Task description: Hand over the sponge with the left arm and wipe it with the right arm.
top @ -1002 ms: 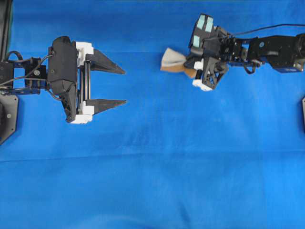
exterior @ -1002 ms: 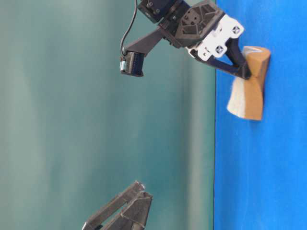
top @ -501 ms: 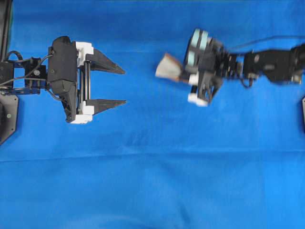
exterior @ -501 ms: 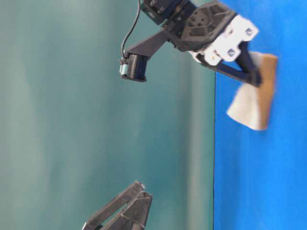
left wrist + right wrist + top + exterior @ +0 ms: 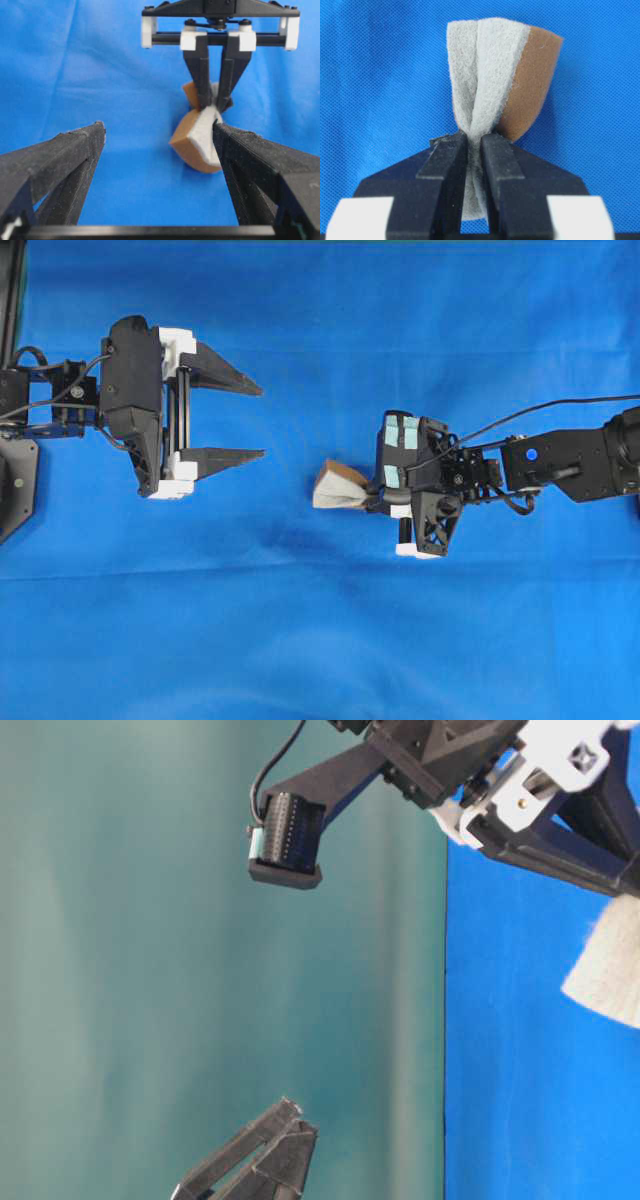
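Between the fingers of the right end effector (image 5: 368,502) the sponge (image 5: 338,487) is pinched by one narrow edge, folded, low over the blue desk (image 5: 320,640). The left end effector (image 5: 262,421) is held wide and empty, well apart. With so little gripped, the sponge could be dragged loose or twisted out once it is pressed and rubbed against the desk.

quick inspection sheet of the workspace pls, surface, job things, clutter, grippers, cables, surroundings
surface: blue cloth covers the table, faint creases, no stains seen
job's things: sponge, pale fuzzy face over an orange-tan layer, pinched and folded at one end, out in front of the right arm
clutter: nothing seen
grippers: left gripper open and empty, fingers spread wide; right gripper shut on the sponge
cables: black cable runs along the right arm to its wrist; short black loops at the left arm's base
surroundings: teal backdrop behind the table in the table-level view; nothing else seen
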{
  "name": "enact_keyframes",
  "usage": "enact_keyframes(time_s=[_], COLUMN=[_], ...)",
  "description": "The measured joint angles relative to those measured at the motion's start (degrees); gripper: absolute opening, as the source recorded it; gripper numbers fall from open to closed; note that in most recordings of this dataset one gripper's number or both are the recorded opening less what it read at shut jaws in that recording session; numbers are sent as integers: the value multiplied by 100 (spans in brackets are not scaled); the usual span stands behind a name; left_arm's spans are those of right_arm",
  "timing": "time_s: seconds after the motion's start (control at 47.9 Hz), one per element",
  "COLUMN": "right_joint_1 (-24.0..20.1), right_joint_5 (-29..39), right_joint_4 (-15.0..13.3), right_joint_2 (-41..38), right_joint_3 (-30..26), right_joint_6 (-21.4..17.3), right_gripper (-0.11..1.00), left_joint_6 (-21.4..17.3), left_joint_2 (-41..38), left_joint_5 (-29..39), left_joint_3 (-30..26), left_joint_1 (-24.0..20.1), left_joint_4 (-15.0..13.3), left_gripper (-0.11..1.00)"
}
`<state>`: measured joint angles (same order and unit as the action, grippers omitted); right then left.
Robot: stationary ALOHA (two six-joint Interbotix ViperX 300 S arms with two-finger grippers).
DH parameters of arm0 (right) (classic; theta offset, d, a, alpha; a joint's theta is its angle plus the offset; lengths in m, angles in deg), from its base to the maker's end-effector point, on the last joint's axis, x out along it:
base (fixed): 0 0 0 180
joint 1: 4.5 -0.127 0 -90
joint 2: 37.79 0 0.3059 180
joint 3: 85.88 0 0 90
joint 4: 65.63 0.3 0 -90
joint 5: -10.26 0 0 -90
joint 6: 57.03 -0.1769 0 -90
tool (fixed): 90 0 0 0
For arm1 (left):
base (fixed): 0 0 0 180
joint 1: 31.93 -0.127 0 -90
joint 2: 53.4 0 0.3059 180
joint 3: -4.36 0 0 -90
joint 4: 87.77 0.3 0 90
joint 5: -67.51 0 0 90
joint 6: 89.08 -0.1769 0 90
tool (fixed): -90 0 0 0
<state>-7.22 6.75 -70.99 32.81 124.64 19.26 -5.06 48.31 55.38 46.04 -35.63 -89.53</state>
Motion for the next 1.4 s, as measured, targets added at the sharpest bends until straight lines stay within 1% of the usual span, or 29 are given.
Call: enact_keyframes(time_s=[0.104,0.188,0.313,0.418,0.501,0.668,0.752,0.898,0.96,1.044,1.19,1.399], right_joint_1=[211,475,914,1389,1749,2276,2364,2312,2232,2013,1415,272], right_joint_5=[88,185,237,264,264,272,272,264,272,290,290,299], right_joint_4=[-53,-167,-475,-765,-896,-1055,-1072,-1072,-1072,-1055,-914,-519], right_joint_2=[0,9,18,26,26,26,26,26,26,26,35,35], right_joint_3=[0,-9,-9,-9,-9,-44,-44,-44,-44,-44,-44,-88], right_joint_6=[26,18,26,26,26,26,26,9,-35,-62,-53,-53], right_gripper=[15,15,15,15,15,15,15,15,15,15,15,15], left_joint_6=[0,0,0,9,9,70,79,70,70,70,88,70], left_joint_2=[0,0,0,0,0,0,0,0,0,0,0,0], left_joint_5=[9,0,0,0,0,0,0,0,0,0,9,0], left_joint_3=[0,0,0,0,0,0,0,0,0,0,0,0], left_joint_1=[0,0,0,0,0,0,0,0,0,0,0,9], left_joint_4=[0,0,0,0,0,0,0,0,0,-9,0,0], left_gripper=[85,85,85,85,85,85,85,85,85,85,85,85])
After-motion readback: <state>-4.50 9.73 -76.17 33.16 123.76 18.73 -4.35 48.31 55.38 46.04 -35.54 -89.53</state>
